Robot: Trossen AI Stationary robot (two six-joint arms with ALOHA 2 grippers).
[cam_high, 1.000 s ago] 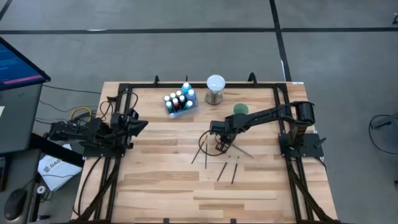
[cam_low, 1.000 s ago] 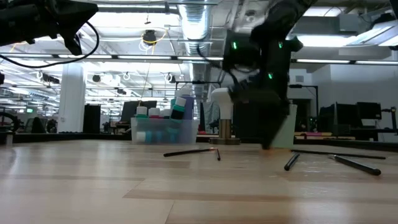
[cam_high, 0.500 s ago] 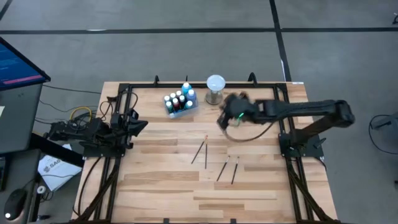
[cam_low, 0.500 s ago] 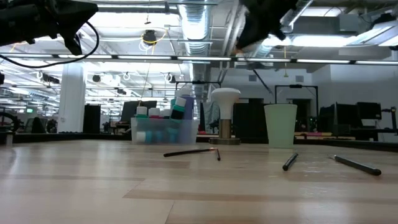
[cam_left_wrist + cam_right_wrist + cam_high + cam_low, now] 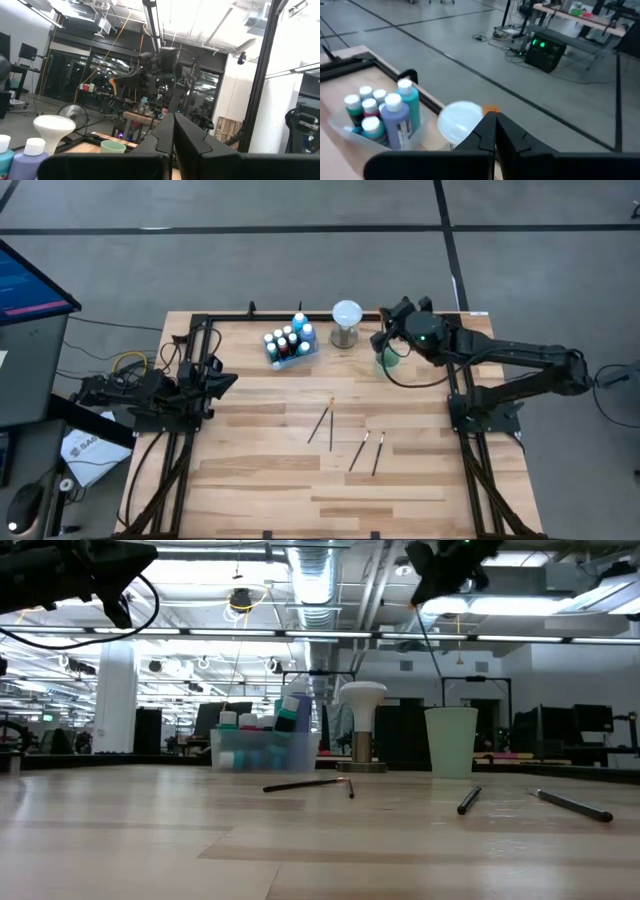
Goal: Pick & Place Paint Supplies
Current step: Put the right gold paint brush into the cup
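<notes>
My right gripper (image 5: 384,340) is raised above the pale green cup (image 5: 388,357), high in the low view (image 5: 432,562), and shut on a brush. The brush's orange end (image 5: 490,109) and dark handle show. Several thin brushes (image 5: 331,416) lie flat on the table's middle (image 5: 305,783). Paint bottles with white caps stand in a clear tray (image 5: 288,343) near the far edge (image 5: 380,120). My left gripper (image 5: 228,380) is shut (image 5: 174,122) and waits at the table's left side. My right gripper pinches a brush between its two shut fingers (image 5: 482,131), and an orange end (image 5: 490,109) sticks out past the fingertips. The brush is lifted clear of the table. The rest of the brush shows below the fingers.
The white globe on a metal base (image 5: 346,321) stands between the bottle tray and the green cup (image 5: 451,740). A dark frame (image 5: 455,370) runs along the table's sides and far edge. Bare wood lies toward the near edge.
My right gripper has risen from the brushes at the table's middle and swung toward the far right, ending above the green cup. The brush that lay to the right of the group is gone from the table. The other brushes have stayed put.
</notes>
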